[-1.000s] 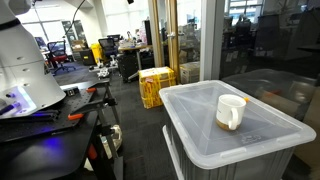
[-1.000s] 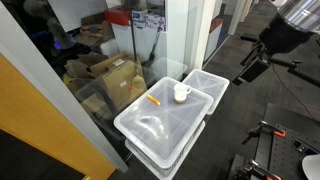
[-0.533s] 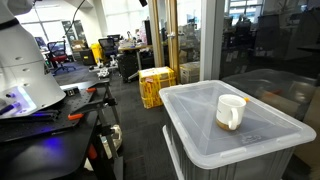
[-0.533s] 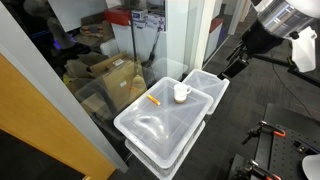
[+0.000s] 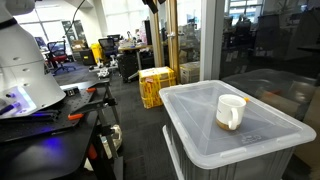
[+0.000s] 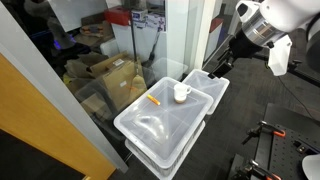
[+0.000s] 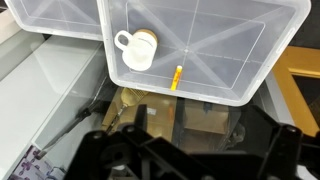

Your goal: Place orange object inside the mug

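Observation:
A white mug [image 6: 181,93] stands upright on the lid of a translucent bin [image 6: 150,125]; it also shows in another exterior view [image 5: 231,110] and in the wrist view [image 7: 135,48]. The slim orange object [image 6: 154,99] lies flat on the lid a short way from the mug, apart from it, and shows in the wrist view [image 7: 176,77]. My gripper [image 6: 216,69] hangs in the air above the bins. In the wrist view the gripper [image 7: 190,138] is dark at the bottom, its jaws wide apart and empty.
A second translucent bin [image 6: 208,82] sits against the first. Cardboard boxes [image 6: 110,75] lie behind a glass wall. A yellow crate [image 5: 156,85] stands on the floor. A workbench with small tools [image 5: 60,115] and a white robot base [image 5: 25,60] stand at one side.
The arm has swung in from the frame's edge toward the bins, and the gripper now sits closer to the mug. The mug and the orange object have not moved.

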`<state>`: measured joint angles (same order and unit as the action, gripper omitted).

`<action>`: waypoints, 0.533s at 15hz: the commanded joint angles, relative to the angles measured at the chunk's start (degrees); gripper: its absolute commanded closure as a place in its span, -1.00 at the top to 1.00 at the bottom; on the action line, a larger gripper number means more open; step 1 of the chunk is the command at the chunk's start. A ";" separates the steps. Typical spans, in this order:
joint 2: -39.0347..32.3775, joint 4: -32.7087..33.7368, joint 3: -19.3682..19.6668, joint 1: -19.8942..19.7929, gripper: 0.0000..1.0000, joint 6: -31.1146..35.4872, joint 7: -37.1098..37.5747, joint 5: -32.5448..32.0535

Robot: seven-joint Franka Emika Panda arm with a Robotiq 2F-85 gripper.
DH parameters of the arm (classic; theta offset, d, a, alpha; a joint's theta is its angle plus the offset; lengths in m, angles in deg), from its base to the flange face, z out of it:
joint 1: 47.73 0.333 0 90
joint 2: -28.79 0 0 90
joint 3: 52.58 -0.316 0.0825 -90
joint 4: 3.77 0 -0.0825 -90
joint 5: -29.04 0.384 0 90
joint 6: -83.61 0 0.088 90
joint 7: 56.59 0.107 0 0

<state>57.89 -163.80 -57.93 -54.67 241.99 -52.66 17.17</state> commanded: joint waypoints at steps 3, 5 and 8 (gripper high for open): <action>-6.72 1.68 -1.81 -6.00 1.00 6.54 3.99 -3.14; -8.98 2.86 -1.91 -6.72 1.00 7.59 3.77 -3.22; -11.98 4.78 -2.12 -6.82 1.00 8.63 3.79 -3.44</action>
<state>49.77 -161.64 -58.65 -60.11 248.38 -51.42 15.76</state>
